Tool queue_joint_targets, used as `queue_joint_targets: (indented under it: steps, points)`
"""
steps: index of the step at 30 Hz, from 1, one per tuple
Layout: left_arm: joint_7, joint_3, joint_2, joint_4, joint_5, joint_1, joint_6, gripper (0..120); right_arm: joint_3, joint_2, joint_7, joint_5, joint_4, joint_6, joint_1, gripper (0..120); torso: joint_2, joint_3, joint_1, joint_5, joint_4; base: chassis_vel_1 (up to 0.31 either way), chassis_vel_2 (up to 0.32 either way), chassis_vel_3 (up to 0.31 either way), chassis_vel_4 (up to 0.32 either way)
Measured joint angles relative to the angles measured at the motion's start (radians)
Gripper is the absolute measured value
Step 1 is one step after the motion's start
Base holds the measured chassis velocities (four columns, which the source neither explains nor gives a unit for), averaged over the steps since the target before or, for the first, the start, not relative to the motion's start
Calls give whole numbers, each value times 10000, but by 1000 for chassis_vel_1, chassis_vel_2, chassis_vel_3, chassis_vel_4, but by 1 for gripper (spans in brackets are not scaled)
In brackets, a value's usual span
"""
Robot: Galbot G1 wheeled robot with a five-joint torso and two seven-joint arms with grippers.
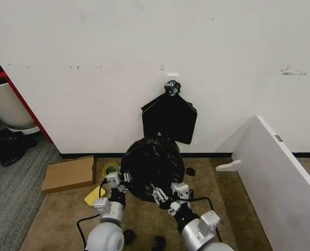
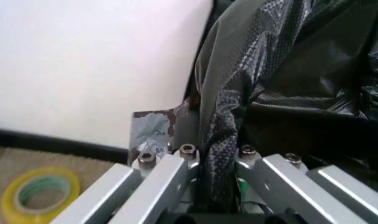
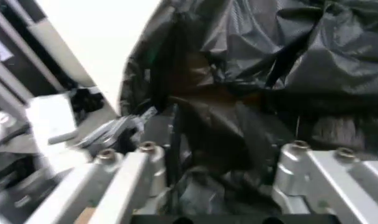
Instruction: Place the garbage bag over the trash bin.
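garbage bag [image 1: 152,168] drapes the whole bin. my left gripper [image 1: 118,183] pinches and right gripper [image 1: 168,197] is closing on its film low down; tidying the hem remains.

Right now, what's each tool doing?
Left tool: shut on the large glossy black plastic garbage bag.
Right tool: closing on the same bag.

White wall [image 1: 144,47], scuffed, with black baseboard [image 1: 76,155]. Tan carpet floor [image 1: 60,219]. Flat cardboard box [image 1: 68,174] and yellow tape roll [image 1: 111,170] by the wall. White slanted panel [image 1: 280,178] at right. Curved white tub [image 1: 8,107], red-edged, at left.
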Motion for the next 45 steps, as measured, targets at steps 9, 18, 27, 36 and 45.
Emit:
queue_joint_targets:
  steps: [9, 18, 27, 36, 45]
  points:
    - [435, 59, 229, 47, 13, -39, -106, 1, -366, 548, 1036, 954, -879, -1106, 1588, 0, 0, 1, 1, 0, 1, 0, 0, 0, 0]
    - [475, 103, 355, 97, -133, -191, -48, 1, -760, 670, 2552, 2371, -1056, -2751, 2781, 0, 0, 1, 0, -1, 0, 0, 0, 0, 0]
    - [472, 190, 309, 102, -190, -286, -35, 1, -938, 1112, 3713, 3884, -1480, -3412, 3482, 0, 0, 0, 0, 0, 0, 0, 0, 0, 0]
    - [471, 234, 297, 122, -173, -276, -32, 1, -1198, 1755, 4383, 3905, -2489, -3452, 4200, 0, 0, 0, 1, 0, 1, 0, 0, 0, 0]
    - [466, 244, 290, 49, -53, -207, -51, 1, -1427, 2107, 4688, 3587, -3370, -3675, 4662, 0, -1, 1, 0, 0, 1, 0, 0, 0, 0]
